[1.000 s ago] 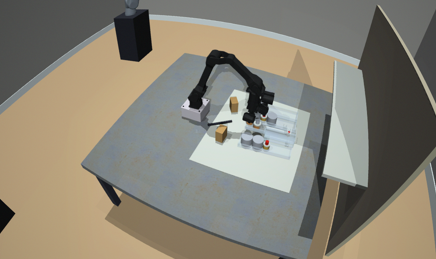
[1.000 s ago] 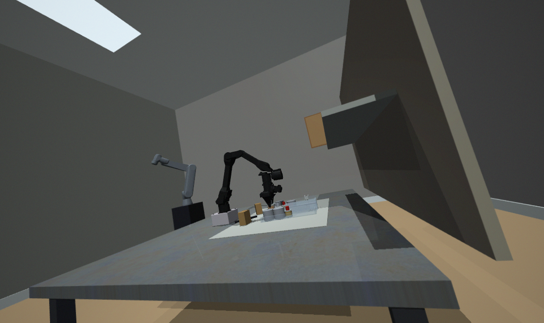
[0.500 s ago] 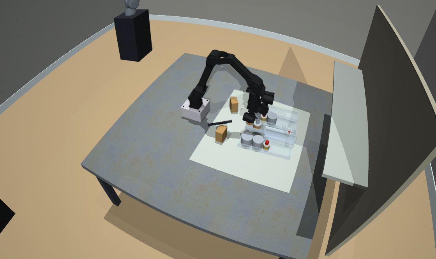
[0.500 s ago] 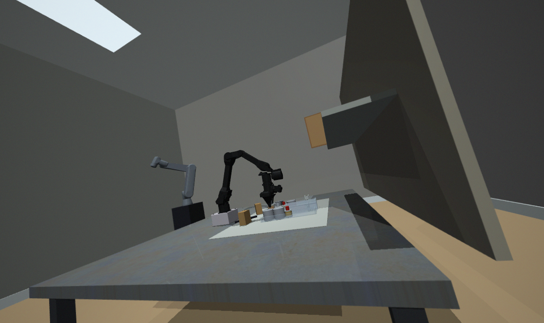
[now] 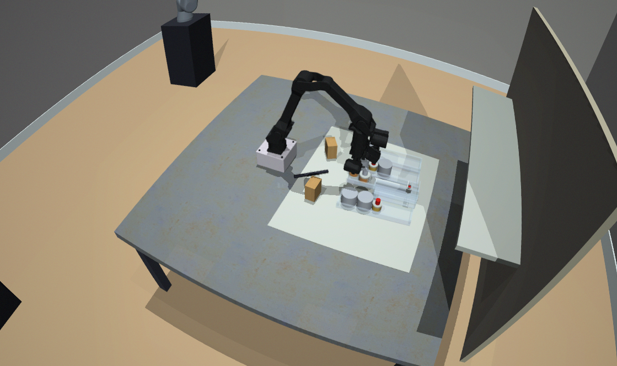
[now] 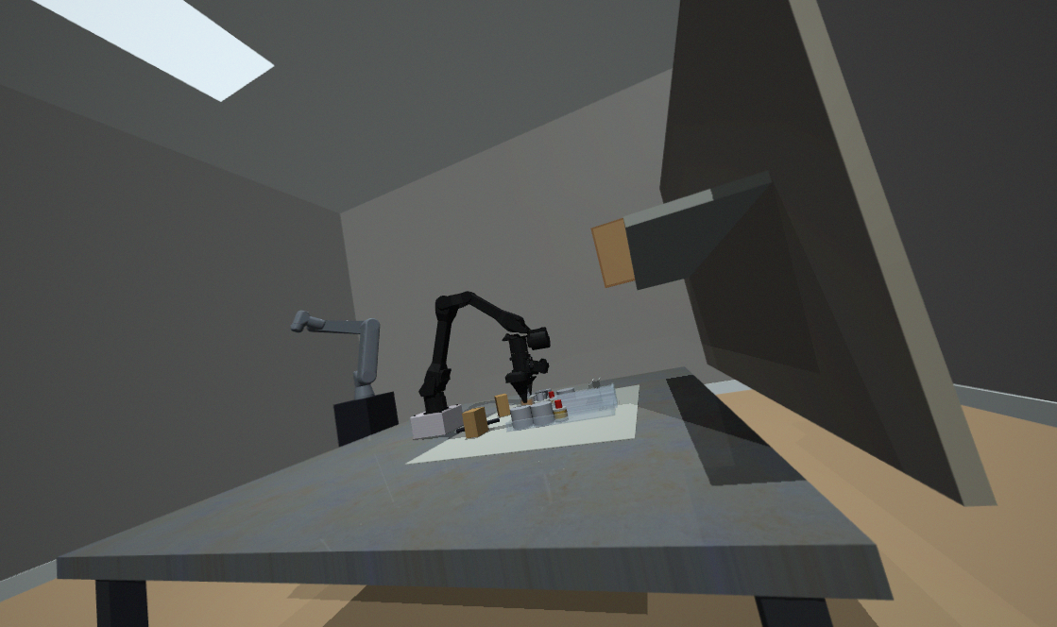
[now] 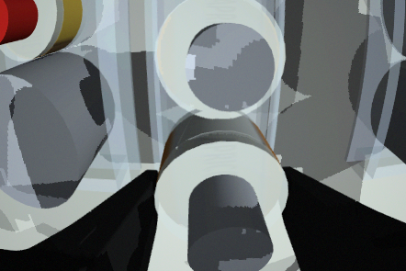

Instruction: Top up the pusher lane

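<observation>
My gripper (image 5: 353,167) (image 6: 522,396) (image 7: 219,180) is shut on the loose jar (image 5: 353,172) (image 7: 228,233), which has a grey cap, a white shoulder and an amber body. It holds the jar upright at the front mouth of the middle lane of the clear rack (image 5: 412,200). The matching jar (image 5: 364,175) (image 7: 231,62) stands in that lane just behind it; the two look touching or nearly so. A pusher rod with a red tip (image 5: 408,186) lies further back in the lane. The lane floor under the held jar is hidden.
Red-capped jars (image 5: 373,164) (image 5: 377,203) (image 7: 30,16) and grey cans (image 5: 385,167) (image 5: 348,196) (image 5: 365,200) fill the side lanes. Two cardboard boxes (image 5: 331,146) (image 5: 312,188) and a black stick (image 5: 310,172) lie left of the rack, on or beside the white mat (image 5: 347,236).
</observation>
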`<action>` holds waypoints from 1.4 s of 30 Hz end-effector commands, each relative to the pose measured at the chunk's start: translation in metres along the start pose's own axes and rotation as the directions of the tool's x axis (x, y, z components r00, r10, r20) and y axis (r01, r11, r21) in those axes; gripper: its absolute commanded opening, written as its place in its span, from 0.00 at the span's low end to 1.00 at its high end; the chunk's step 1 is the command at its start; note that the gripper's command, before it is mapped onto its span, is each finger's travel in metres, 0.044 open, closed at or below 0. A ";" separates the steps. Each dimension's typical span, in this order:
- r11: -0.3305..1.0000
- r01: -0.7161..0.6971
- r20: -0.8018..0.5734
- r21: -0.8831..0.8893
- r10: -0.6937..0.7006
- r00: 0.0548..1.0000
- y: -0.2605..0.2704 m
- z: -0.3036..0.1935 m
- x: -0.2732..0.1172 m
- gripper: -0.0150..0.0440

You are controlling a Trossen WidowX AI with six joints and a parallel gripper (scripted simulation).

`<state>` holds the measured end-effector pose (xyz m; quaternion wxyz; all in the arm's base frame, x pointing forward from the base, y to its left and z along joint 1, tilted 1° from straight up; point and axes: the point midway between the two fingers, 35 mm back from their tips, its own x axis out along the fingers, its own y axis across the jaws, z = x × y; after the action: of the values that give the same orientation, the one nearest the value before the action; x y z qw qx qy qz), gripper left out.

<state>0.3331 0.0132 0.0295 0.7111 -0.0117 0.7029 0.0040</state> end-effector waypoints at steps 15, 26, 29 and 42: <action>1.000 0.001 0.036 -0.003 -0.001 0.999 0.000 0.013 -0.004 0.25; 1.000 0.001 0.036 -0.003 -0.001 0.999 0.000 0.014 -0.004 0.25; 1.000 0.001 0.036 -0.003 -0.001 0.999 0.000 0.015 -0.004 0.25; 1.000 0.001 0.037 -0.003 -0.001 0.999 0.000 0.016 -0.003 0.25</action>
<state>0.3392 0.0134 0.0295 0.7126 -0.0116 0.7015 0.0040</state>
